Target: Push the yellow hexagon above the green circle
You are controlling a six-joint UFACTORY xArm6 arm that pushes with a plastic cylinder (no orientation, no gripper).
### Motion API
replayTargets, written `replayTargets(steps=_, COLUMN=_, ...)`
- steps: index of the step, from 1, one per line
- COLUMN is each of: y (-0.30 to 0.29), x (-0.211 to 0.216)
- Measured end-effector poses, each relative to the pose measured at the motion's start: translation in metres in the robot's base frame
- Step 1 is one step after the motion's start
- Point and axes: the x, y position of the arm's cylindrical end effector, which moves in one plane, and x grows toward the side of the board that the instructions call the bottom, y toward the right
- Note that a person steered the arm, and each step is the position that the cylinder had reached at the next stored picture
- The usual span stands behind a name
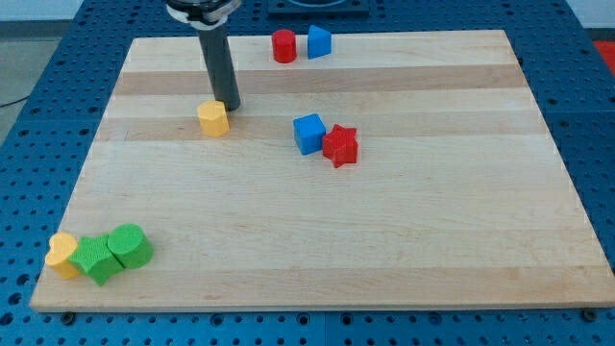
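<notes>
The yellow hexagon point(213, 118) lies in the upper left part of the wooden board. My tip point(229, 106) stands just at its upper right, touching or nearly touching it. The green circle point(130, 246) sits near the board's bottom left corner, far below the hexagon. A green star-like block point(94, 259) touches the circle on its left, and a yellow heart-shaped block point(63, 254) lies against that block's left side.
A blue cube point(308, 134) and a red star point(340, 145) touch each other near the board's middle. A red cylinder point(283, 45) and a blue block point(318, 41) stand at the top edge. The board point(404, 240) rests on a blue perforated table.
</notes>
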Motion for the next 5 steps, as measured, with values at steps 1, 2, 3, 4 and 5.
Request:
replayTargets(steps=1, y=-0.003, x=0.011)
replayTargets(steps=2, y=-0.003, x=0.023)
replayTargets(steps=3, y=-0.004, x=0.038)
replayTargets(steps=4, y=-0.004, x=0.055)
replayTargets(steps=5, y=-0.004, x=0.074)
